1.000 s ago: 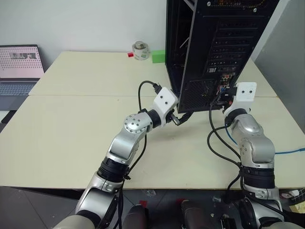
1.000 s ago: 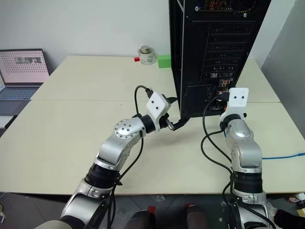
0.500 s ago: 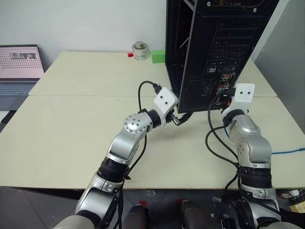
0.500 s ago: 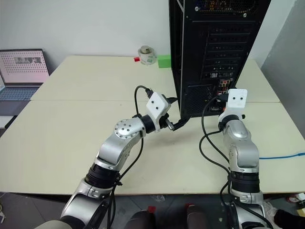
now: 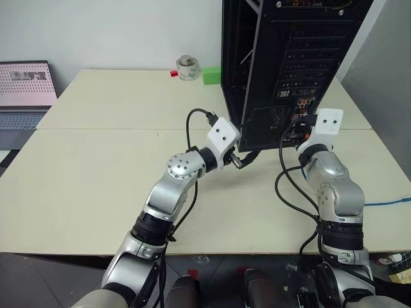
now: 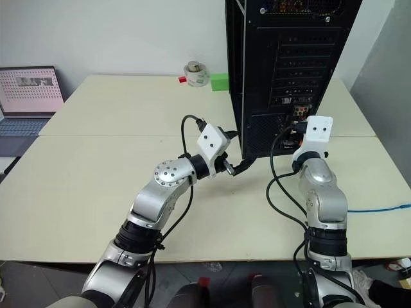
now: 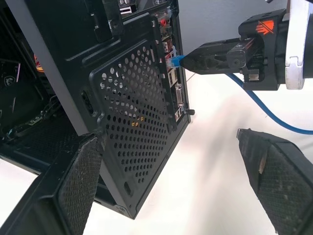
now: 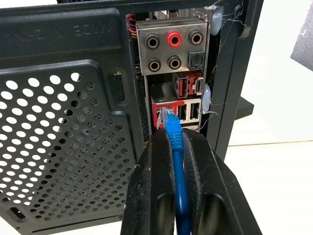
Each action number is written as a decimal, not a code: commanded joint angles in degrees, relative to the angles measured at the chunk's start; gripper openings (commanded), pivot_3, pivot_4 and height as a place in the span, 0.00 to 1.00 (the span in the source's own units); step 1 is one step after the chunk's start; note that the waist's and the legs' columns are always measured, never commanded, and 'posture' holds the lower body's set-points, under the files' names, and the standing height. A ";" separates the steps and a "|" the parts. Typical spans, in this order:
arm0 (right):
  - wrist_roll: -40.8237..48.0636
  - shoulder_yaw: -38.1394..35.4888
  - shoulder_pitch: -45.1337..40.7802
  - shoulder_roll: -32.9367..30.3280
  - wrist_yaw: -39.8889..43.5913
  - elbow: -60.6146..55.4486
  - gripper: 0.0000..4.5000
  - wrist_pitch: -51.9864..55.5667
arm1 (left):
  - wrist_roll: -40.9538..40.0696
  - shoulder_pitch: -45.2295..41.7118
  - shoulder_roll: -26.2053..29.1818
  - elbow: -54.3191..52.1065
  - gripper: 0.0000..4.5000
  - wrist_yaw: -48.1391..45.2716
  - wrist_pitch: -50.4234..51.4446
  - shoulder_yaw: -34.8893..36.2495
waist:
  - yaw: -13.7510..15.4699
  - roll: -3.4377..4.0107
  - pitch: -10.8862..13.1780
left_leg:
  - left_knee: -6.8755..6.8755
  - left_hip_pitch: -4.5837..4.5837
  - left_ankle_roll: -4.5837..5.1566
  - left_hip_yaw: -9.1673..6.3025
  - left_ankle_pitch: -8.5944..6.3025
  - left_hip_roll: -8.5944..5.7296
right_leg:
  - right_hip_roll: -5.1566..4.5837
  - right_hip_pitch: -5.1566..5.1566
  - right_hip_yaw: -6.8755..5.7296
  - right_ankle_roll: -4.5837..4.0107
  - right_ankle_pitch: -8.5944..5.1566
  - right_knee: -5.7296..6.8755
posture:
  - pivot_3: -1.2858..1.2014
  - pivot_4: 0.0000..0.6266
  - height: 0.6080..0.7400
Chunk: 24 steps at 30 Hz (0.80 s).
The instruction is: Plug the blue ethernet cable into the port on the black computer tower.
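Observation:
The black computer tower (image 5: pixel 289 58) stands upright at the back of the table, its rear panel facing me. My right gripper (image 8: pixel 172 139) is shut on the blue ethernet cable (image 8: pixel 175 147), level with the panel. The cable's clear plug (image 8: pixel 164 117) sits at the mouth of the port (image 8: pixel 160 105), in the red-framed block below the audio jacks. How deep it sits I cannot tell. The cable trails off over the table to the right (image 5: pixel 385 203). My left gripper (image 5: pixel 247 159) stands open at the tower's lower corner, one finger (image 7: pixel 73 186) at the left edge of the rear panel.
A laptop (image 5: pixel 26 90) sits at the far left edge. A small tape roll (image 5: pixel 187 67), a red piece (image 5: pixel 173 73) and a green block (image 5: pixel 212 76) lie at the back beside the tower. A grey panel (image 5: pixel 385 77) stands to the right.

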 commanded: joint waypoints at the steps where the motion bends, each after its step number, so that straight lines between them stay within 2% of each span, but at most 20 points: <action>1: 0.97 -1.77 -2.99 0.05 -0.55 -2.65 0.00 -0.87 | 0.24 -0.13 -0.28 -2.82 1.00 0.13 -0.21 0.23 | -0.02 0.00 0.00 | 0.00 0.00 0.00 0.00 0.00 0.00 | 0.00 0.00 0.00 0.00 0.00 0.00 | 0.52 0.24 1.00; 11: -1.17 -0.56 -2.83 2.40 -3.30 -0.32 0.00 -4.65 | 0.09 0.09 0.02 -3.07 1.00 -0.16 -0.06 0.34 | -0.09 0.00 0.00 | 0.00 0.00 0.00 0.01 0.00 0.00 | 0.00 0.00 0.01 0.00 0.00 0.00 | 0.52 0.24 1.00; 24: -2.76 0.65 -4.92 3.15 -2.76 5.64 0.00 -9.43 | 0.03 0.72 -0.13 -4.34 1.00 -0.22 0.83 0.10 | -0.69 0.00 0.00 | 0.00 0.01 0.00 0.02 0.00 0.00 | 0.00 0.00 0.02 0.01 0.00 0.01 | 0.52 0.24 1.00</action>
